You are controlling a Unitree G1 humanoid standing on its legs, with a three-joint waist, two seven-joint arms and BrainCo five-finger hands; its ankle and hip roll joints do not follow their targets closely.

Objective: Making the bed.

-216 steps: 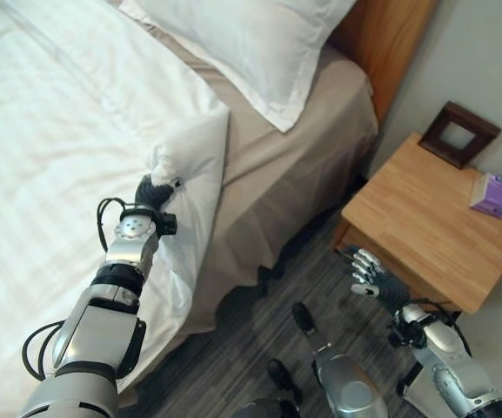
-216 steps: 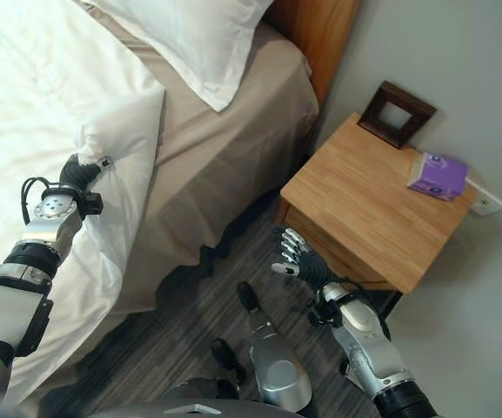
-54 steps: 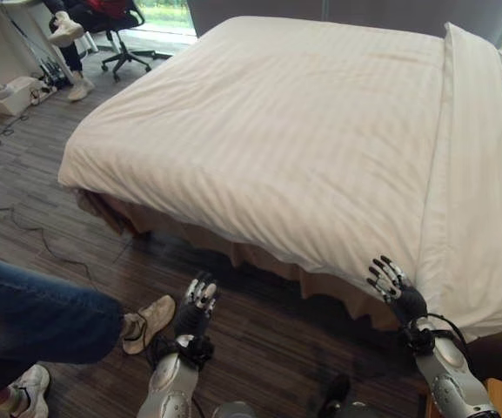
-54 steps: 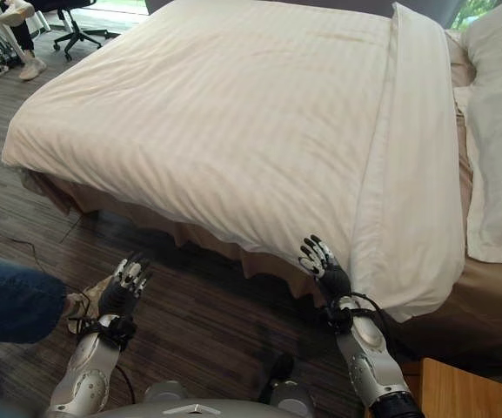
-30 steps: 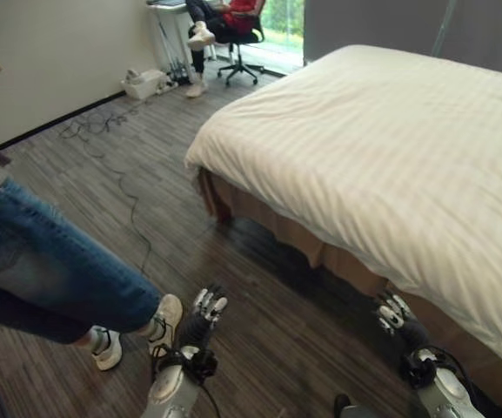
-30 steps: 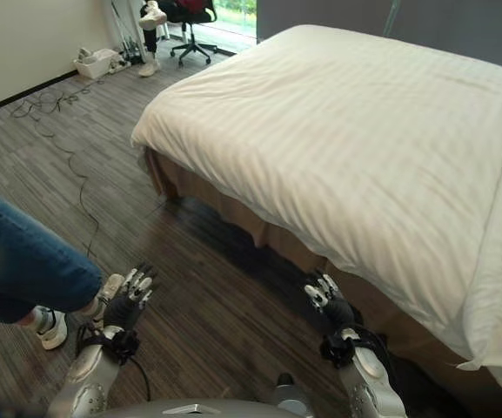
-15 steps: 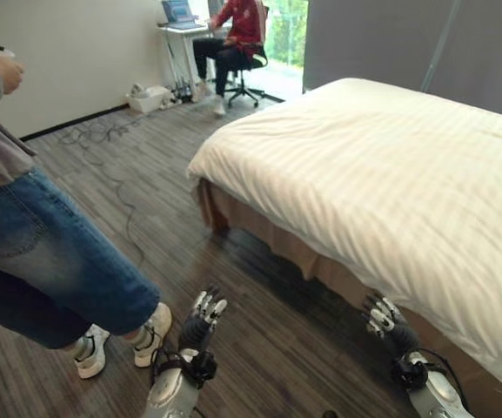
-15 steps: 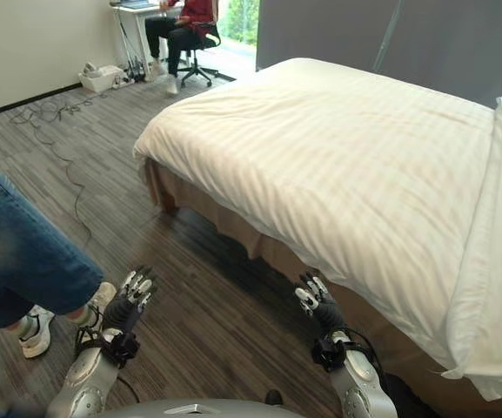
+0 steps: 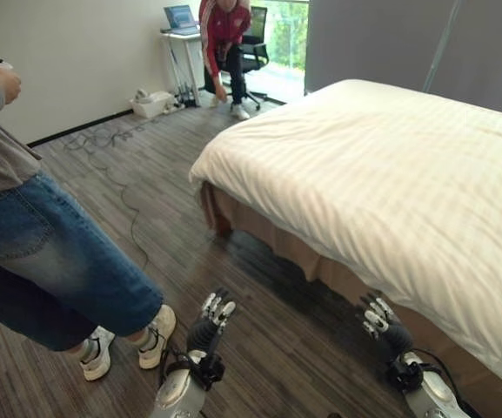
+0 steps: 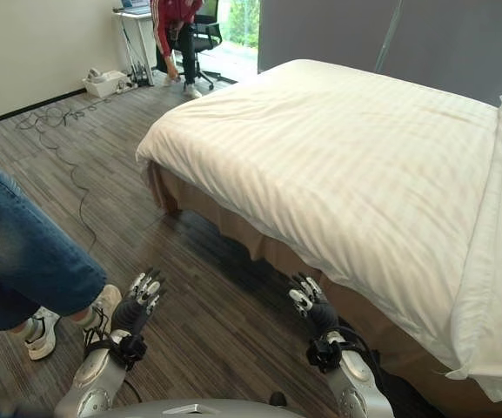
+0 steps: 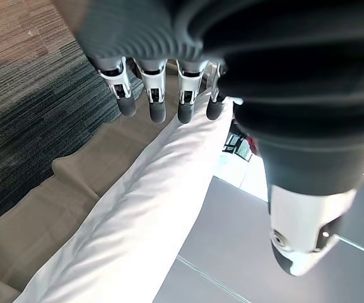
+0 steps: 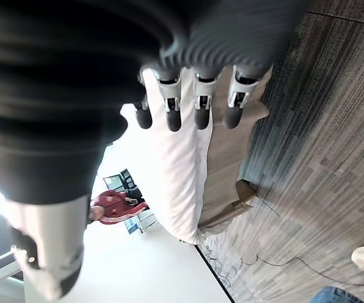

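Left hand (image 9: 209, 324) hangs low over the wood floor (image 9: 137, 226), fingers straight and relaxed, holding nothing. Just beside it to the left stands a person in jeans (image 9: 50, 261), white shoes (image 9: 157, 334) planted near the hand. Far back by the wall, another person in red (image 9: 220, 26) leans at a desk with a laptop (image 9: 179, 15) and an office chair (image 9: 252, 52).

Moving across: the bed (image 10: 233, 222) fills the middle and right, and the white duvet (image 10: 364, 165) lies spread over it, draping past the near edge above the tan bed skirt (image 10: 259, 239). The striped cloth looks smooth and even, only soft ripples on top; at the right, a folded-back band (image 10: 485, 244) runs across it, its corner hanging off the side.

Right hand (image 10: 307, 300) hovers near the bed's edge, apart from the cloth, fingers extended and empty.

By my read, the spreading is largely done here. What may remain is tidying that hanging corner on the right and the head end, which is out of sight.
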